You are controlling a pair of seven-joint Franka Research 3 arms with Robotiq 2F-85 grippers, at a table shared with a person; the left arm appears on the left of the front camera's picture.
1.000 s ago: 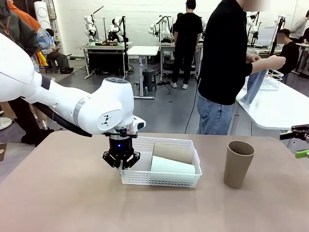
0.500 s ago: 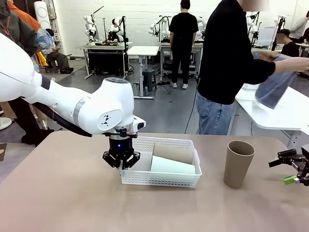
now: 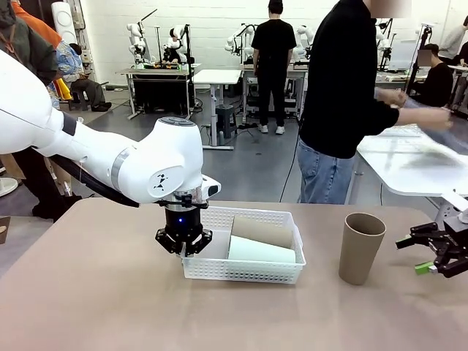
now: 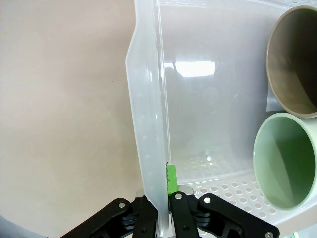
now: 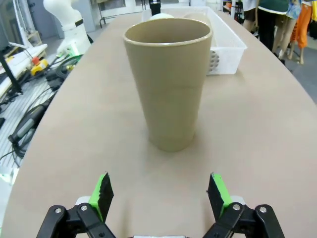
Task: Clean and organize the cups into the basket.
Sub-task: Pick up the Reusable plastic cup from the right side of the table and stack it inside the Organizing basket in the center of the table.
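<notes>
Beige tabletop: clamps white basket wall in left gripper, holds right gripper agape, tan tumbler just ahead. Centred, but could topple it.

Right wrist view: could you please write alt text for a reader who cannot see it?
A tan brown cup stands upright on the beige table, straight ahead of the open right gripper, which does not touch it. The white perforated basket sits farther behind the cup.

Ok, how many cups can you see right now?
3. One tan cup stands on the table, right of the basket. A second tan cup and a mint cup lie inside the basket.
</notes>
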